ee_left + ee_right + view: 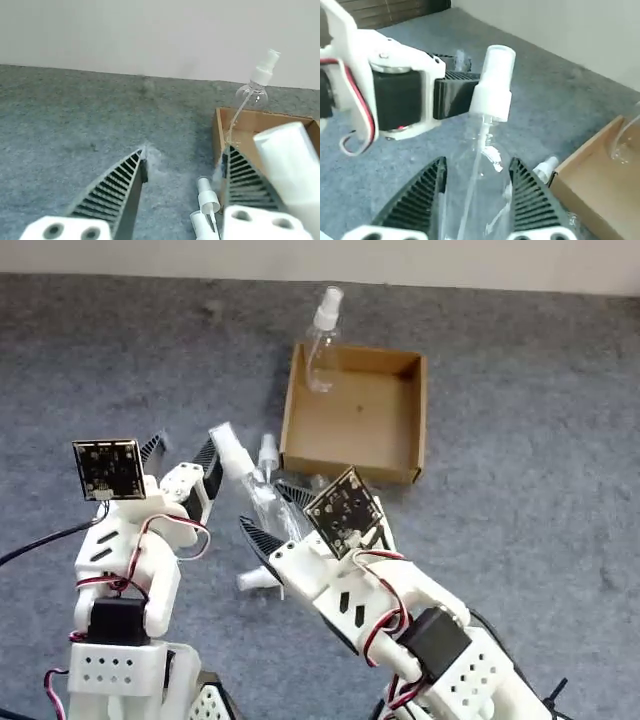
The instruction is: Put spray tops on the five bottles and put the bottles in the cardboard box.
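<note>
Clamping the clear plastic bottle (470,200) at its body, the right gripper (477,165) has both black ribbed fingers (422,192) against the bottle's sides. In the high view the bottle lies tilted over the grey carpet (520,490), just in front of the box's near wall. A white spray top (492,85) sits on the bottle's neck, its dip tube visible inside. The left gripper (186,150) stands with its jaws wide apart and nothing between them; the white spray top lies just beside the outer face of one of its fingers (242,180). The open brown cardboard box (350,465) sits beyond both arms. A second clear bottle with a fitted spray top (322,350) leans in the box's far corner. Two loose white spray tops (267,452) (258,580) lie on the carpet near the right gripper
</note>
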Controlling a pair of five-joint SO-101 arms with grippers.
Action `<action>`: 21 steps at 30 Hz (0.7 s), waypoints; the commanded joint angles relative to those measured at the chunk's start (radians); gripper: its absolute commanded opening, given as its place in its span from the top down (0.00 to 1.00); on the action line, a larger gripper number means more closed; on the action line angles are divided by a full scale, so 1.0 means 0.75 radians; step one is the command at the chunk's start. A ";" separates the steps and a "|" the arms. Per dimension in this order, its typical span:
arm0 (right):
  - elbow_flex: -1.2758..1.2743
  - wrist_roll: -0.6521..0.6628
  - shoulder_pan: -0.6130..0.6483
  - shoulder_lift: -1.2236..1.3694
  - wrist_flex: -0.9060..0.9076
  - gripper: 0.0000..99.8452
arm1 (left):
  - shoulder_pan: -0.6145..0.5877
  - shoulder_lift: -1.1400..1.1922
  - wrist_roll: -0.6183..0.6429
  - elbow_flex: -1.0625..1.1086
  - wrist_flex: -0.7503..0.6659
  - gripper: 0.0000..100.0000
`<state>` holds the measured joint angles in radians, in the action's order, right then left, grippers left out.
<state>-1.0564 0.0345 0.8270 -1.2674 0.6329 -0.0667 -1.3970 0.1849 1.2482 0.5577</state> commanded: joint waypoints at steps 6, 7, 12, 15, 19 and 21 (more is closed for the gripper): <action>-0.042 0.020 -0.118 -0.009 -0.079 1.00 | 0.007 -0.028 -0.008 -0.071 0.055 0.79; -0.056 0.020 -0.124 -0.009 -0.105 1.00 | 0.032 -0.048 -0.008 -0.071 0.074 0.79; -0.062 0.020 -0.124 -0.009 -0.136 1.00 | 0.150 -0.249 -0.076 -0.015 0.129 0.79; -0.064 0.020 -0.120 -0.009 -0.136 1.00 | 0.193 -0.377 -0.133 0.052 0.129 0.79; -0.116 0.020 -0.120 -0.009 -0.140 1.00 | 0.212 -0.517 -0.137 0.093 0.137 0.79; -0.122 0.020 -0.120 -0.009 -0.142 1.00 | 0.212 -0.557 -0.137 0.089 0.188 0.79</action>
<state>-1.1607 0.0376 0.7442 -1.2674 0.5547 0.0744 -1.7683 0.0898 1.3188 0.6605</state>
